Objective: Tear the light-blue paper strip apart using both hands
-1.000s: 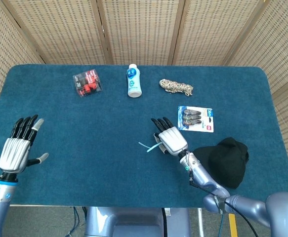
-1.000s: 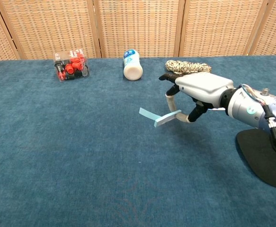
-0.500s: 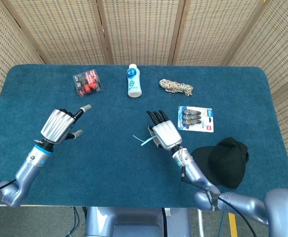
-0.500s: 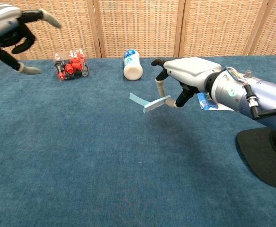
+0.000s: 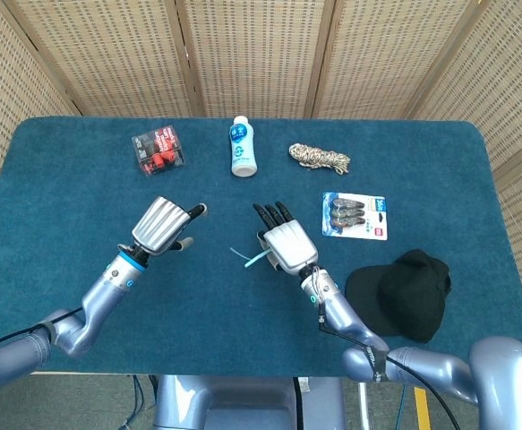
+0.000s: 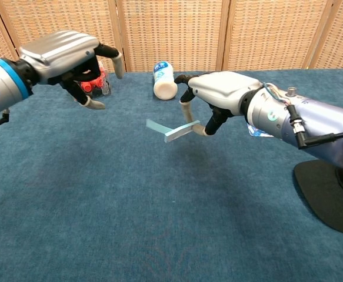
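The light-blue paper strip (image 6: 170, 131) hangs above the blue table, one end pinched under my right hand (image 6: 218, 94); its free end points left. From the head camera the strip (image 5: 245, 261) juts out left of that same right hand (image 5: 283, 244). My left hand (image 6: 65, 59) hovers to the left of the strip with fingers apart and nothing in it. A clear gap separates it from the paper. In the head view the left hand (image 5: 162, 226) is level with the right one.
At the table's far side lie a box of red parts (image 5: 158, 150), a white bottle (image 5: 242, 146) and a coil of rope (image 5: 319, 158). A blister pack (image 5: 355, 216) and a black cap (image 5: 403, 293) sit to the right.
My left hand has swung in from the far left toward the middle. My right hand has carried the strip up and to the left.
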`<state>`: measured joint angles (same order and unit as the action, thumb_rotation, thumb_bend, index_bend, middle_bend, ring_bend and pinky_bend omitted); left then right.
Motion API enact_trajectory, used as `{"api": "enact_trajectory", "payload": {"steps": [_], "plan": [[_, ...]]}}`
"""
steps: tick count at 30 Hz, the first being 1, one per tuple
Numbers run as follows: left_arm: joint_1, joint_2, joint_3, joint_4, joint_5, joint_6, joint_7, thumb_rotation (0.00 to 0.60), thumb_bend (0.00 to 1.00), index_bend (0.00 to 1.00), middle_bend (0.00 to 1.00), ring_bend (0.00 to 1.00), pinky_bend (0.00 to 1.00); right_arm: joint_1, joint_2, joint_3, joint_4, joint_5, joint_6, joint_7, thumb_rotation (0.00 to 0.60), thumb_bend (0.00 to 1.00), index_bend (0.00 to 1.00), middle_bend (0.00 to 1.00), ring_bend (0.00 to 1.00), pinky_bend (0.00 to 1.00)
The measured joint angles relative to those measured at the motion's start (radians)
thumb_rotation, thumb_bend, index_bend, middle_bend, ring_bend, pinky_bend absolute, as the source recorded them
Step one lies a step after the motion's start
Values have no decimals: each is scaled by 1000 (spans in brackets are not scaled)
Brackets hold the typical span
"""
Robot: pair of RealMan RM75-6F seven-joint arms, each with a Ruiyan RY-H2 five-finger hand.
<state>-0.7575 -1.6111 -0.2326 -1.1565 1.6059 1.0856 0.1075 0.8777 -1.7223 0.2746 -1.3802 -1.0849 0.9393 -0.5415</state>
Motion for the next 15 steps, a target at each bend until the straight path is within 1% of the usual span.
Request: {"api": "enact_trajectory", "payload": {"steps": [5, 10, 15], "plan": [[-16, -38, 4, -12, -39, -28, -41, 600, 110, 441, 987, 972, 940, 9, -3, 5, -8, 18, 2, -11, 600, 513, 628, 3, 0, 0], [-30, -62, 13, -15, -61, -42, -46, 600, 181, 454, 989, 973, 940, 16, -1, 6, -16, 39, 3, -22, 600, 515, 628, 6, 0, 0], [-41, -76, 13, -28, -85, -59, -68, 600, 231, 462, 989, 972, 940, 19, 6, 4, -23, 52, 6, -28, 600, 513, 628, 7, 0, 0]]}}
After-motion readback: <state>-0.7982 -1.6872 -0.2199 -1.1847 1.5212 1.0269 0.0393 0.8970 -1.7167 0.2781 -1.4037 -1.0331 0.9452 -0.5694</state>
